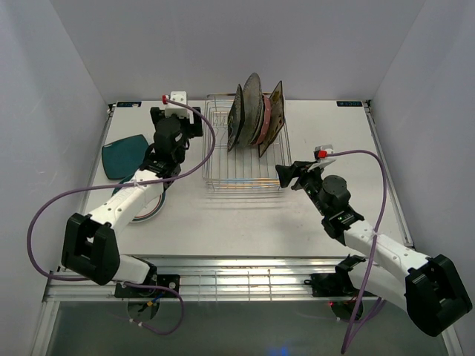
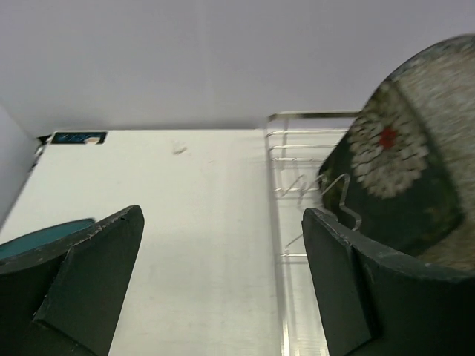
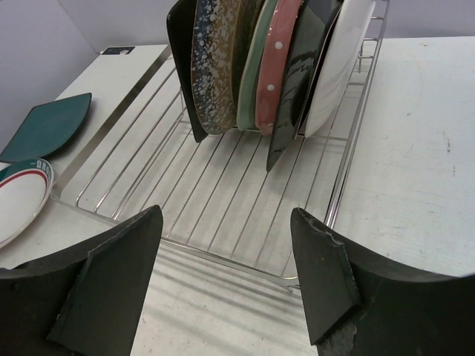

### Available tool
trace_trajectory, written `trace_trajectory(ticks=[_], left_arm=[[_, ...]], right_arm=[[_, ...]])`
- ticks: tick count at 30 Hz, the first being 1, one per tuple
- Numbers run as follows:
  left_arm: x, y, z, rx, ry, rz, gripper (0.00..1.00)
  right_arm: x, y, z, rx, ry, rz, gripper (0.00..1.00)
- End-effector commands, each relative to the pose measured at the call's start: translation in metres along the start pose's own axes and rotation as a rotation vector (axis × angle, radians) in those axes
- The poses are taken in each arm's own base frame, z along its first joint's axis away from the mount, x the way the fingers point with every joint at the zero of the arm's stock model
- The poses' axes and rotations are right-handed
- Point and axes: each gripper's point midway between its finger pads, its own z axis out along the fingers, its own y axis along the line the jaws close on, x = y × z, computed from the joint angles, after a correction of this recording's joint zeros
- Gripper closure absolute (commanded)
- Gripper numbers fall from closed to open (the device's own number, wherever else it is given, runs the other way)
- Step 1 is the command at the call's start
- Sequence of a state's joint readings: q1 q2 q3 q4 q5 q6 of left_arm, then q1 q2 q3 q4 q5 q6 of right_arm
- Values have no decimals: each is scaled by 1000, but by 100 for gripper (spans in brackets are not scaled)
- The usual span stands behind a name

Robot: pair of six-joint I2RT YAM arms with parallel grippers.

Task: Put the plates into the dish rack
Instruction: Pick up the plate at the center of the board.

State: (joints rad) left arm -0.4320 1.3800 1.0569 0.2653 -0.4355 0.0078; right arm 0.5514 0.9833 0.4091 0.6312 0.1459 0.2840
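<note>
- A teal plate is seen lying flat on the desk at the far left, well apart from the dish rack.
- A rimmed white plate lies flat just nearer than the teal one and is partly covered by the left arm in the top view.
- The left pincer is held near the far left corner of the rack. Its fingers are spread wide and nothing is gripped between them.
- The rack stands in the middle of the desk. Its near half is bare wire, and the loaded plates are gathered at its far right end.
- In the rack, six plates are stood on edge and packed close together, leaning slightly. From left to right in the right wrist view they are a black square plate, a grey speckled plate, a mint green plate, a pink dotted plate, a dark plate and a pale plate.
- The right pincer is held just beside the near right corner of the rack and is pointed towards it. Its jaws are parted and nothing is held.
</note>
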Motion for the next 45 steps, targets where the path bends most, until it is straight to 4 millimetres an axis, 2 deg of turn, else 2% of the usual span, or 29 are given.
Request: trace_trajectory(ticks=[1,5,6,8,9,12,17,18,21,22,25,28,31,32,37,39,45], left_arm=[[26,34,3,-114,52,112,2],[41,53,7,-163,74,127,2],[46,65,7,-223,87,136,2],[55,75,8,-275,88,147,2],[68,82,4,-300,109,187,2],[83,99,2,-388,100,280,2],[107,105,9,-398,162,355,2],[119,103,13,-396,193,375,2],[128,110,19,-446,232,405,2],[140,111,22,-451,263,431,2],[157,113,28,-451,309,462,2],[164,116,30,-443,328,469,2],[171,127,35,-458,357,447,2],[181,134,34,-465,395,442,2],[196,149,40,-497,440,450,2],[207,152,41,-503,468,459,2],[217,154,45,-493,506,461,2]], right_arm=[[-16,8,4,-29,-50,12,25],[-17,8,4,-26,-53,10,24],[-17,7,4,-26,-53,10,25],[-17,7,3,-25,-53,9,25],[-18,8,3,-27,-57,8,25],[-18,8,3,-27,-57,8,25],[-18,7,3,-23,-58,6,24],[-17,7,3,-24,-56,5,25],[-17,7,3,-26,-54,6,25],[-17,8,4,-28,-55,4,25],[-17,6,3,-23,-55,3,25],[-17,6,3,-22,-57,1,24],[-16,6,3,-24,-53,1,24],[-15,6,3,-24,-52,1,24],[-17,8,1,-32,-57,3,24],[-17,7,0,-31,-59,2,24],[-19,6,-2,-25,-67,1,24]])
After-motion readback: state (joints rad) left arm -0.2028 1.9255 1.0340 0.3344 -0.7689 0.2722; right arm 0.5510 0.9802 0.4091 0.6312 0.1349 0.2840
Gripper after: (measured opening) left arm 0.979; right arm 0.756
